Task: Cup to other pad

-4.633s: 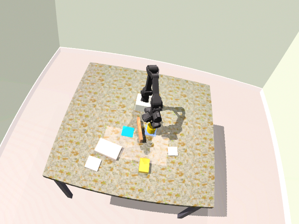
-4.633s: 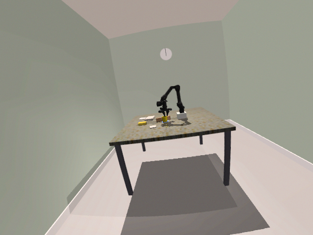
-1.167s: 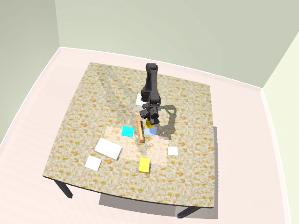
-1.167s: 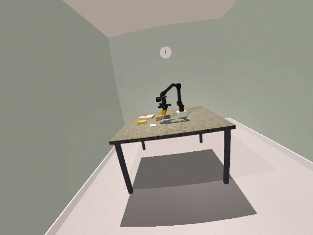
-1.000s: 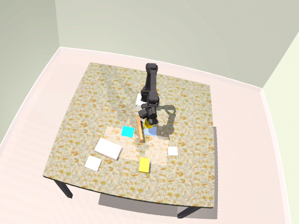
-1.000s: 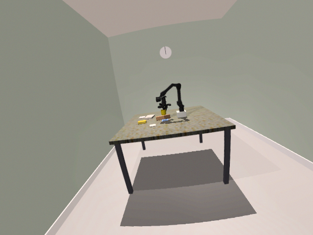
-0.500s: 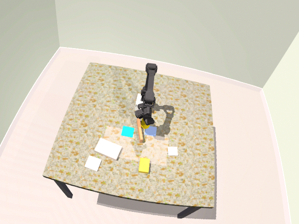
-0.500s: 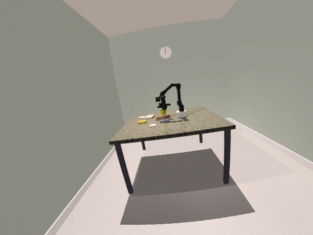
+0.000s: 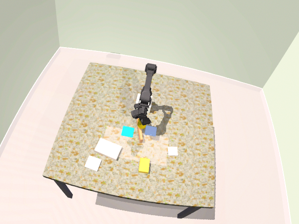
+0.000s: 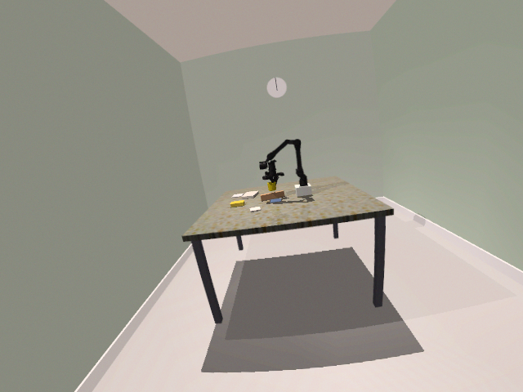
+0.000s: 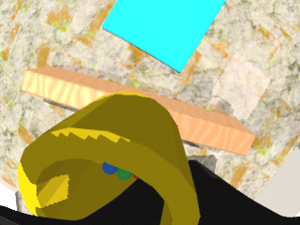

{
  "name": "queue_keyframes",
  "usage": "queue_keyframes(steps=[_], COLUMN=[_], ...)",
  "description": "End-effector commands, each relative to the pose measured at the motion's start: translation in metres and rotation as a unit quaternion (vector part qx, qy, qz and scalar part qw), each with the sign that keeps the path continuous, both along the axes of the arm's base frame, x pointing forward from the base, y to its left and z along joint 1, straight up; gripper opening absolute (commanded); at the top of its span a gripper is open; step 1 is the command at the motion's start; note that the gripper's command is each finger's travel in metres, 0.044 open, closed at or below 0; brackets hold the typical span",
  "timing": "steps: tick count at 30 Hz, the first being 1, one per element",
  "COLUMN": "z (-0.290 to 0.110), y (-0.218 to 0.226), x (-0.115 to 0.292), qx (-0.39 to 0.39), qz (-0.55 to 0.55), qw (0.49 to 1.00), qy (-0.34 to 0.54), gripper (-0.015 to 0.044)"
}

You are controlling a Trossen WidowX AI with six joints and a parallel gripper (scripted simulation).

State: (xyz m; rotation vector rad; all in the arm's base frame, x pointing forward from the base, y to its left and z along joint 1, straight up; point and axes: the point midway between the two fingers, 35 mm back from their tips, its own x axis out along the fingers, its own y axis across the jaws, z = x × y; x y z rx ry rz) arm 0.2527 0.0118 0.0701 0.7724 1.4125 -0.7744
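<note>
The yellow cup (image 11: 119,169) is clamped in the gripper (image 11: 178,213), held above the wooden bar (image 11: 144,108), apparently between pads; carrying to the cyan pad (image 11: 164,13), lowering and release remain

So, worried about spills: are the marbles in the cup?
In: the wrist view shows blue and green marbles inside the yellow cup, which the gripper holds.
</note>
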Motion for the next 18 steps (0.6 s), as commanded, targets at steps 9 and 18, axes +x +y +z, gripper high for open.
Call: queue_keyframes(steps=[9, 18], z=[0.002, 0.003], y=[-0.022, -0.039], x=[0.009, 0.015], qx=[0.001, 0.000], qz=[0.000, 0.000], qw=[1.000, 1.000], qy=[-0.005, -0.005], gripper=[0.0000, 0.0000])
